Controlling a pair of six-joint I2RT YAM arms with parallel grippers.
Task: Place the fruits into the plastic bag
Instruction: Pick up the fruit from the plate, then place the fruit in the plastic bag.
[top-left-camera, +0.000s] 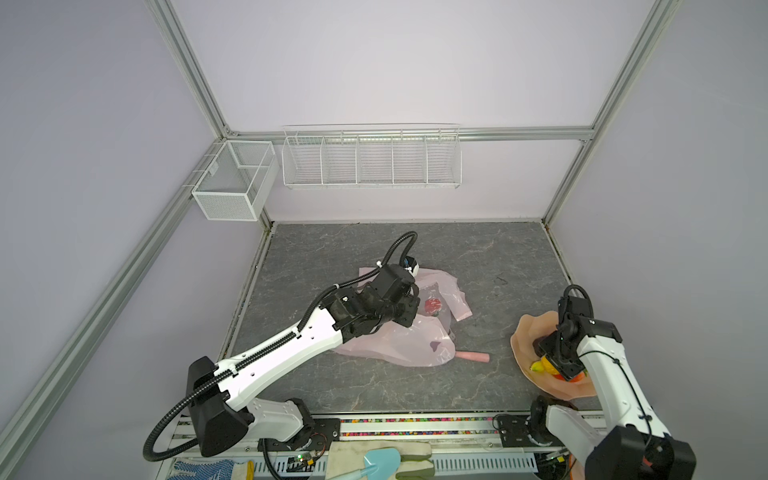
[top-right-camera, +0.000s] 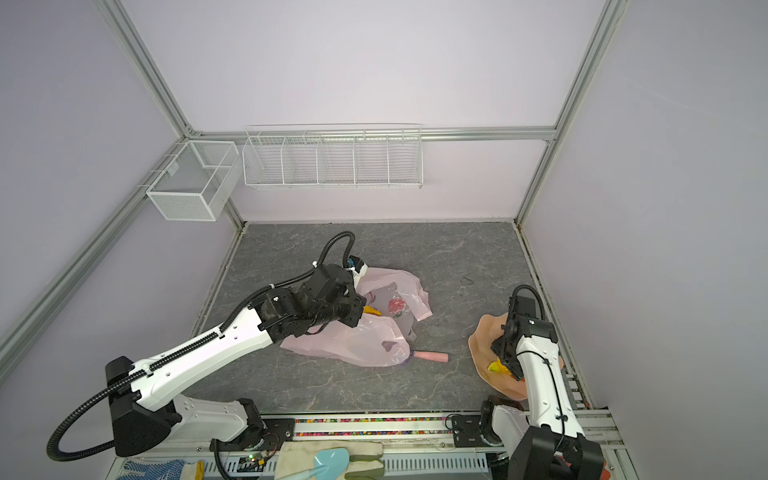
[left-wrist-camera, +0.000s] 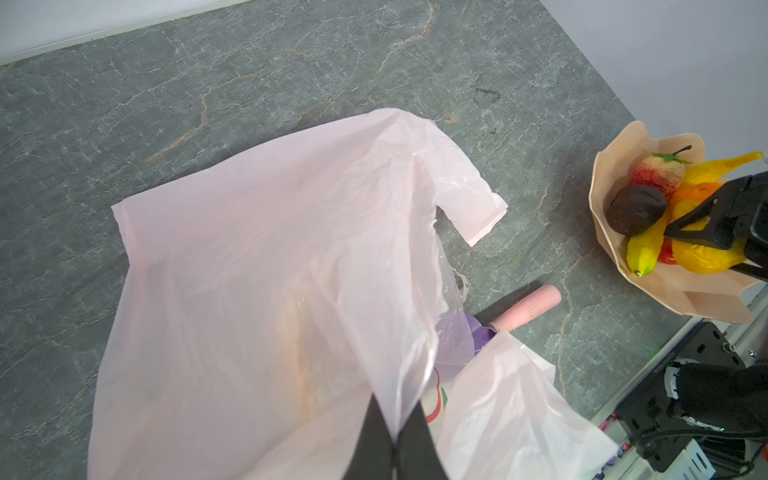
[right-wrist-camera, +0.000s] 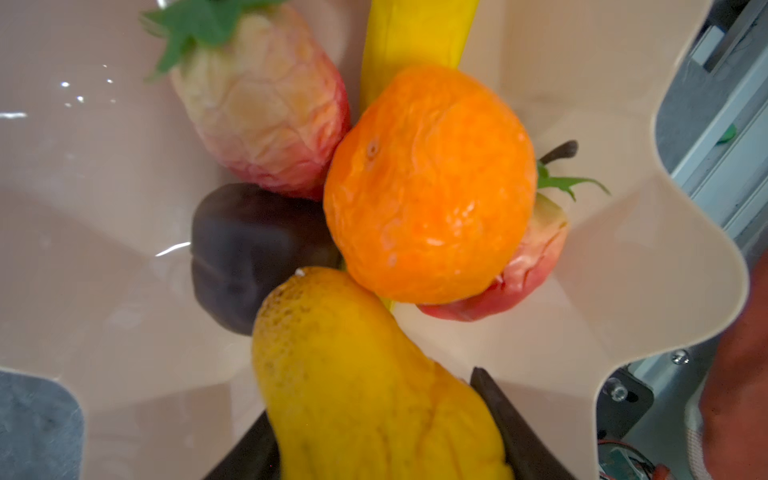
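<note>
Right wrist view: right gripper (right-wrist-camera: 372, 392) pinches a bumpy yellow toy fruit (right-wrist-camera: 332, 353) in the tan wavy plate (right-wrist-camera: 623, 249), 4 o'clock. Better lift straight up; left gripper (left-wrist-camera: 397, 415) pinches the pale-pink plastic bag (left-wrist-camera: 249, 270), centre.

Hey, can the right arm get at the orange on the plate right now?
Probably not yet: the right gripper is closed on the yellow bumpy fruit beside it. The orange itself lies on top in the tan plate, uncovered.
</note>
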